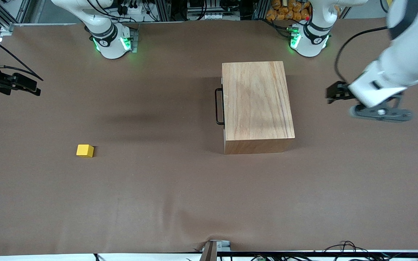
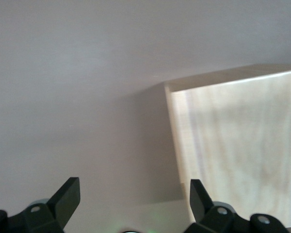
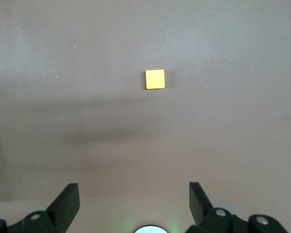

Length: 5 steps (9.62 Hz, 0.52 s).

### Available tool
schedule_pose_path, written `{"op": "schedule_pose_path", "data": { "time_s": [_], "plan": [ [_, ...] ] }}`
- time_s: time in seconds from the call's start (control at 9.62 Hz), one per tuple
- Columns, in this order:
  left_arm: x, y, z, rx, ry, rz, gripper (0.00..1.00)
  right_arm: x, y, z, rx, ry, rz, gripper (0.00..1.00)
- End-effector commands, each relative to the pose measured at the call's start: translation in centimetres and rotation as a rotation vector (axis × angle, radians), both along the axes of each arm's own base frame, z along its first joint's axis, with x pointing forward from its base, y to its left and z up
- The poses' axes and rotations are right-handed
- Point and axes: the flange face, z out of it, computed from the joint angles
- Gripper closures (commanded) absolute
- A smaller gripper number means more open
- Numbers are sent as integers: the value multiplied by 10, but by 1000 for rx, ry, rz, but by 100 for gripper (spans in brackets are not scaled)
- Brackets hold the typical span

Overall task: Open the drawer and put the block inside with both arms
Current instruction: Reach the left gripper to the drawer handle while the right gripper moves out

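Brown table (image 1: 180,203), block (image 3: 154,79) lying apart from spread right hand (image 3: 133,201)

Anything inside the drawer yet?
Cannot be seen: the drawer is shut inside the wooden box, only its handle showing. The block lies on the table.

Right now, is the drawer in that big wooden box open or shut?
Shut. The thin black loop handle sits close against the side of the large plain wooden box, and no light-wood tray sticks out of it.
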Motion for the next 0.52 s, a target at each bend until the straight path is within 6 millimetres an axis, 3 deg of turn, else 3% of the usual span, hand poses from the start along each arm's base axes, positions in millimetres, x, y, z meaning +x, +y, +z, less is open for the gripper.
{"op": "schedule_pose_path", "data": {
  "time_s": [0.0,0.1,0.21,0.42],
  "plan": [
    [2,-100,-30,1,-29,12,0,-27,2,-5,10,-59,-8,0],
    [-6,-153,-47,22,-88,36,0,-30,5,-10,10,-59,-4,0],
    [-10,-187,-57,41,-135,123,0,-30,11,-9,8,-59,7,0],
    [-27,-256,-92,55,-133,79,0,-31,13,-12,8,-52,9,0]
  ]
}}
